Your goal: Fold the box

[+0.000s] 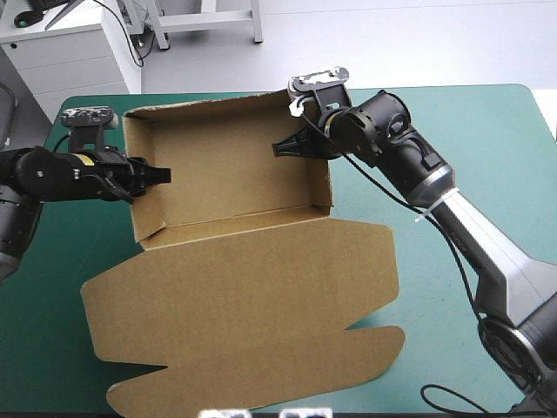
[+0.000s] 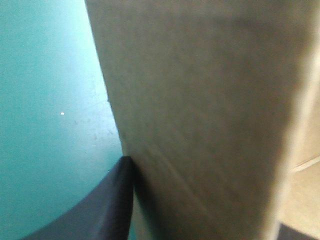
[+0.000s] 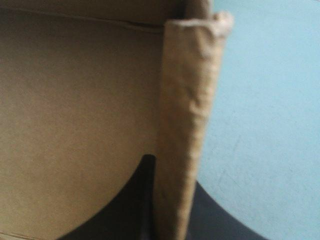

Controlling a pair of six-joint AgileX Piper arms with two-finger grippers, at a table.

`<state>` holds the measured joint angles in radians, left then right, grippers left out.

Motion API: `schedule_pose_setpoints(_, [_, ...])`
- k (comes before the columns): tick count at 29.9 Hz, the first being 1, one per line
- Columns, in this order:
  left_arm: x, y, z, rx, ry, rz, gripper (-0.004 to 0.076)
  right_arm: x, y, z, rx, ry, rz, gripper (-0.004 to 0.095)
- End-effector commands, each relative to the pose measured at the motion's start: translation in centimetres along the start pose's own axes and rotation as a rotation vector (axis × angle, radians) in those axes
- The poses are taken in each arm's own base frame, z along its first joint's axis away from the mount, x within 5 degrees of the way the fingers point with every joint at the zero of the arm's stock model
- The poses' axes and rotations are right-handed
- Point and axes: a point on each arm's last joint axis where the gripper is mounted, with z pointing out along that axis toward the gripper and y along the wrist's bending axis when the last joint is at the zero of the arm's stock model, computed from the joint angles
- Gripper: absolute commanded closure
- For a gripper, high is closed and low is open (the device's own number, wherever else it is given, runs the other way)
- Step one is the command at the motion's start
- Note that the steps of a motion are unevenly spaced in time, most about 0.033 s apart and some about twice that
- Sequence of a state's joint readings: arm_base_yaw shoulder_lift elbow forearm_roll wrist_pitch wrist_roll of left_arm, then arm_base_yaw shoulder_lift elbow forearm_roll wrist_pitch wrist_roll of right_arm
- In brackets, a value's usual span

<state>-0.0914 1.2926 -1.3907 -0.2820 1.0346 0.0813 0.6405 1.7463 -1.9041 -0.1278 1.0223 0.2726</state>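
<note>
Box: your brown box (image 1: pixel 261 261) is held up above the counter, as an open tray with its lid hanging open.
Tray: the tray (image 1: pixel 231 165) is the half farther from you. Its walls are raised and its open side faces up, with the far wall close to the counter's far edge.
Lid: the lid (image 1: pixel 244 305) hangs open above the teal-green cover, reaching from the tray's near wall toward the near edge. Its flaps spread out to both sides.
Left gripper: your left gripper (image 1: pixel 161 177) comes in level from the left and sits astride the tray's left wall (image 2: pixel 200 110), partly open, with the board pinched between its fingers. In the left wrist view, one black finger (image 2: pixel 100 210) presses the wall's outer face above the cover. Of the other finger you see only a dark sliver past the wall.
Right gripper: your right gripper (image 1: pixel 283 148) reaches across the right wall (image 3: pixel 187 125) near its far end, nearly closed, with the board clamped between its fingers. One black finger (image 3: pixel 125 205) lies inside the tray and the other outside it.
Counter: the counter (image 1: pixel 470 148) shows its teal-green cover on either side of the box.
</note>
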Motion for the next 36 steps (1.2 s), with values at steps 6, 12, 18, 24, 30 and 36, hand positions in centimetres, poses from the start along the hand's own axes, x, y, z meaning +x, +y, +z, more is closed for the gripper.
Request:
schedule_pose_setpoints(6, [-1.6,-2.9,3.1,-0.074,-0.079,0.201,0.0731,1.5,-0.1,-0.2,0.019,0.047,0.023,0.0908])
schedule_pose_setpoints(12, [-1.8,-3.7,3.8,-0.084,-0.097,0.289,0.0731,1.3,0.2,-0.1,-0.017,0.018,0.04,0.0908])
schedule_pose_setpoints(18, [-1.5,-3.0,4.1,-0.15,-0.045,0.342,0.0731,1.3,0.2,-0.1,-0.017,0.018,0.04,0.0908])
schedule_pose_setpoints(24, [-0.9,-2.9,4.1,-0.159,0.019,0.339,0.0731,1.4,0.4,-0.1,-0.034,0.033,0.057,0.0908])
schedule_pose_setpoints(30, [-0.3,-2.7,4.1,-0.164,0.092,0.308,0.0731,2.2,0.4,0.7,-0.024,0.121,0.063,0.0908])
schedule_pose_setpoints(36, [0.1,-2.6,4.2,-0.17,0.128,0.261,0.0731,3.1,1.1,2.8,-0.063,0.21,0.09,0.0908])
